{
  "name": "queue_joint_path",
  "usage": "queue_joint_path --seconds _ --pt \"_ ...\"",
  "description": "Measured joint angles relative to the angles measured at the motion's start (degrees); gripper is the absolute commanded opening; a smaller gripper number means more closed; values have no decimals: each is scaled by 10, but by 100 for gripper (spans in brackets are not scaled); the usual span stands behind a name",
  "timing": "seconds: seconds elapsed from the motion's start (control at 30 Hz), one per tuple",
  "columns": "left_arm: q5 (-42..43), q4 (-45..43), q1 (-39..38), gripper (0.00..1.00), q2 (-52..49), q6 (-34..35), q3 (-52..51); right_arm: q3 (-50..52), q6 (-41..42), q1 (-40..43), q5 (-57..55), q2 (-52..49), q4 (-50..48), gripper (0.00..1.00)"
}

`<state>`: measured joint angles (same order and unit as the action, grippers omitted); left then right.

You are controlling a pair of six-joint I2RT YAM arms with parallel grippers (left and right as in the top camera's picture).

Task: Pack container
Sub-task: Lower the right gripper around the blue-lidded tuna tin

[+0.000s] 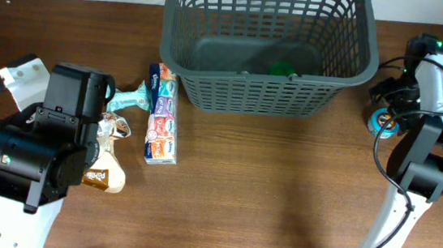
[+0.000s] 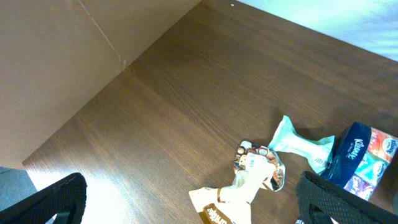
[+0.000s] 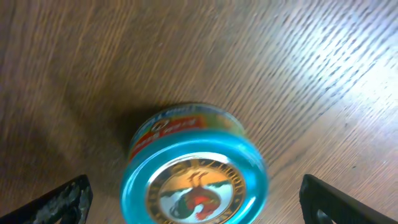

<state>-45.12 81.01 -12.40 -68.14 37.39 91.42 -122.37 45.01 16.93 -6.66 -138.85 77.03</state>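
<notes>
Container (image 1: pixel 265 92) at the desk's (image 1: pixel 280 195) back edge; left end effector (image 2: pixel 189 196) wide open, empty; right end effector (image 3: pixel 194 193) wide open above blue tin (image 3: pixel 193 165).

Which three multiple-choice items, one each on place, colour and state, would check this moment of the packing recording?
1. Where is the blue-topped tub?
A. inside the basket
B. on the table, right of the basket
C. on the table, left of the basket

2. What colour is the basket?
A. dark grey
B. white
C. red

3. How does the right gripper stand?
A. shut on the tub
B. open, its fingers wide of the tub
C. shut on nothing

Answers:
1 B: the overhead view shows the tub on the wood by the basket's right front corner.
2 A: its lattice walls are dark grey all round.
3 B: the right wrist view shows one finger at each edge, with bare table between each and the tub.
</notes>
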Motion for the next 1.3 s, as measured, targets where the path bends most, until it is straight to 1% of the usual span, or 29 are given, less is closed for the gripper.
queue_joint_path --seconds 0.2,1.3 --pt "0 0 0 100 0 0 0 0 0 11 0 0 0 99" --pt "0 0 0 100 0 0 0 0 -3 10 0 -7 -6 99"
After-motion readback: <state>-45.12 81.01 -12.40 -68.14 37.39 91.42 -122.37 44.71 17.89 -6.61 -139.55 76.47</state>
